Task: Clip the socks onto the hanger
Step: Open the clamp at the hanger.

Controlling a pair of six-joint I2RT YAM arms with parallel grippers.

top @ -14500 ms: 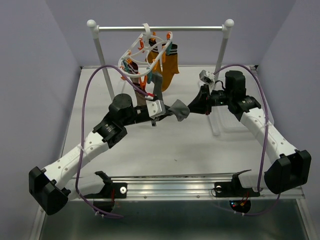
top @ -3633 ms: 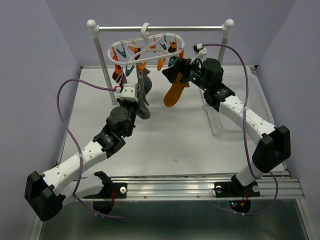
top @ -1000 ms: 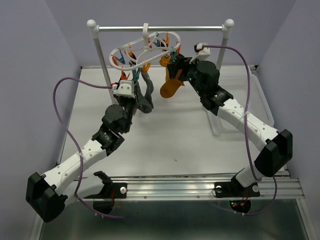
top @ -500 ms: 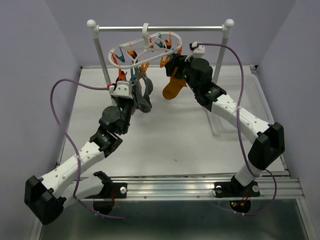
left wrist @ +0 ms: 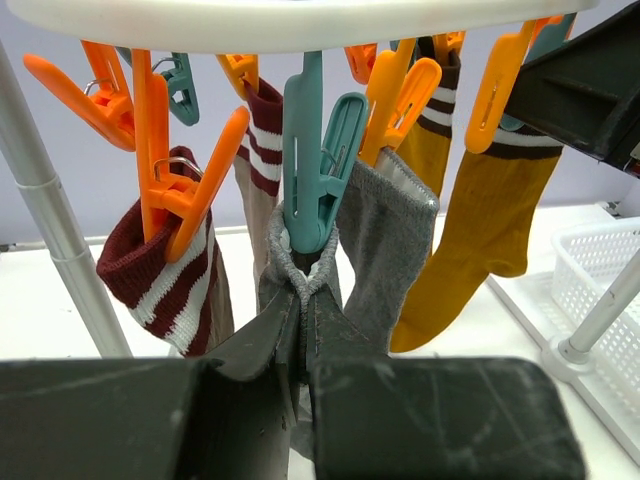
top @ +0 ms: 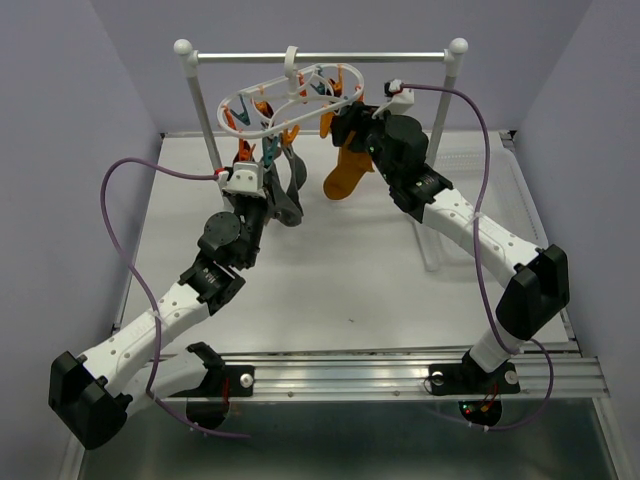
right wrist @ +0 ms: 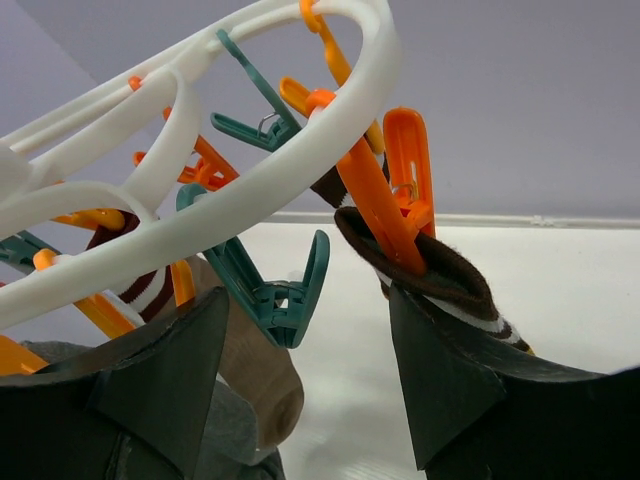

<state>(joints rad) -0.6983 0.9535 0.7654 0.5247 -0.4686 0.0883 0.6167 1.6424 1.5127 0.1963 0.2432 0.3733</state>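
The white hanger (left wrist: pixel 300 20) hangs from the rail with orange and teal clips. My left gripper (left wrist: pixel 303 295) is shut on the cuff of a grey sock (left wrist: pixel 385 235), held up into the mouth of a teal clip (left wrist: pixel 310 170). A mustard sock (left wrist: pixel 480 230) and a maroon striped sock (left wrist: pixel 150 270) hang clipped beside it. My right gripper (right wrist: pixel 310 330) is open just under the hanger ring (right wrist: pixel 250 190), with a teal clip (right wrist: pixel 280 290) between its fingers. Its right finger sits against a dark-cuffed sock (right wrist: pixel 430 275) held by an orange clip (right wrist: pixel 385 200). From above, the left gripper (top: pixel 272 172) and right gripper (top: pixel 338 122) flank the hanger.
The silver rail (top: pixel 320 57) on white posts spans the back of the table. A white plastic basket (left wrist: pixel 600 265) stands at the right near the post. Purple cables loop off both arms.
The hanger has swung and levelled a little. My right gripper moved up closer to the ring and its jaws opened wide. The left gripper holds the grey sock further to the left.
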